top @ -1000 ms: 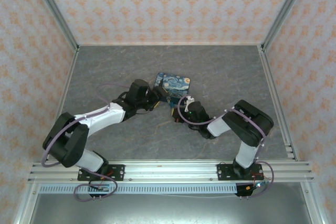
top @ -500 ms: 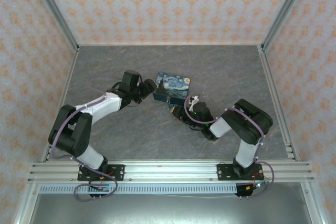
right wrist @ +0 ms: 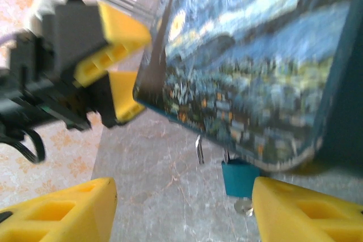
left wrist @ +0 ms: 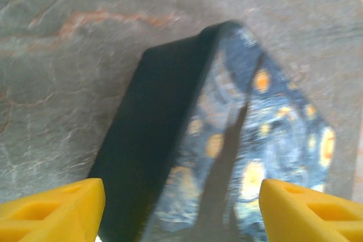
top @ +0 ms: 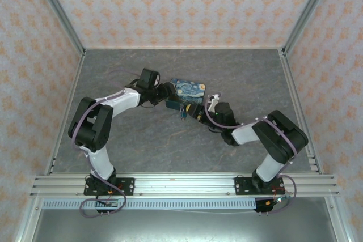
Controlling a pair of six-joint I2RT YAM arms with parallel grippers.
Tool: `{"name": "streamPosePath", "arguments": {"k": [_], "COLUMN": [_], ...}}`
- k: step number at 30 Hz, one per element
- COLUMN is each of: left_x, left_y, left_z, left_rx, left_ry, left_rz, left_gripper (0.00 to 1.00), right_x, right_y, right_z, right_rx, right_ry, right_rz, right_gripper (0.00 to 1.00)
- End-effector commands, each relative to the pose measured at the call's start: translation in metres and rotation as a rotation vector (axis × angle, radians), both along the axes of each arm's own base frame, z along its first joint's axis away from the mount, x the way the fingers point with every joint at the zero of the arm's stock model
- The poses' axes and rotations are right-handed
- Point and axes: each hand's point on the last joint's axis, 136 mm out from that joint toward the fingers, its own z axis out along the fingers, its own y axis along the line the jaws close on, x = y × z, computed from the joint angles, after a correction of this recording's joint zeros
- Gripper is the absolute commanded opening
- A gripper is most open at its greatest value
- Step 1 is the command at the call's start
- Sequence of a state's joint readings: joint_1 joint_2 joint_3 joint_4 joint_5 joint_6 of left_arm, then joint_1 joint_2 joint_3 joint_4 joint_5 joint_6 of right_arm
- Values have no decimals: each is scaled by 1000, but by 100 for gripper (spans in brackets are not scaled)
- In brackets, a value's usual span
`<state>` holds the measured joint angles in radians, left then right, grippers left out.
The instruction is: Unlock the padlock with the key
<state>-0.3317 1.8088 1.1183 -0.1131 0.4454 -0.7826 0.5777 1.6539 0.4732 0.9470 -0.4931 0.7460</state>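
The jaws of the right gripper [right wrist: 181,211] are wide apart and hold nothing. The jaws of the left gripper [left wrist: 181,208] are wide apart too, with the tin's edge between them.

A second ago the right jaws were shut and sat a bit away from the tin [top: 188,93], on its near side. Now they have opened and moved up close to the tin's near edge. The left arm has swung too. Its elbow was low and out to the side before, and now it stands up tall, well away from the tin on the left. The tin has not turned.

The little blue padlock [right wrist: 238,177] hangs just under the tin's near edge, between the right fingers but not touching them. Its thin metal shackle [right wrist: 199,149] goes up to the tin. A tiny pale speck sits at the bottom of the padlock. It may be the key [right wrist: 245,206], but it is too blurry to be sure.

The tin lies on a gray table [top: 238,72] with stone-like marks. Pale walls [top: 181,4] with orange shapes stand around it, and a metal rail [top: 181,184] runs along the near side.

The left arm reaches at the tin from its left, fingers pointing at its corner. The right arm stretches low toward the tin from its right.
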Motion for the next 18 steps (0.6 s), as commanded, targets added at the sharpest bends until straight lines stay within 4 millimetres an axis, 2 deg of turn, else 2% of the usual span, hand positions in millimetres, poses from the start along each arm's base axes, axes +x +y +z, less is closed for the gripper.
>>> {"name": "streamPosePath", "arguments": {"k": [1,6,9,14,18], "left_x": [-15,-36,-50,-64,-64], "left_y": [3,9,12,14,10], "left_z": [-13,-30,-38,-47,-48], "left_rx": [22,36,51,55,42], "left_ry": [47,85,103,122,124], "left_rz": [-34,-19,-9,13,27], "left_gripper": [68,62,62,62,62], "right_x": [13,33,36,18,2], "right_y": [1,-7,-11,-20,-14], "right_z": [9,9,8,3,-5], "right_rx": [-14,-29,-48,-70,-26], "right_ry": [-50,-79,-111,-136,-120], "right_rz": [38,52,61,73,127], "right_gripper": [64,64,63,63,61]}}
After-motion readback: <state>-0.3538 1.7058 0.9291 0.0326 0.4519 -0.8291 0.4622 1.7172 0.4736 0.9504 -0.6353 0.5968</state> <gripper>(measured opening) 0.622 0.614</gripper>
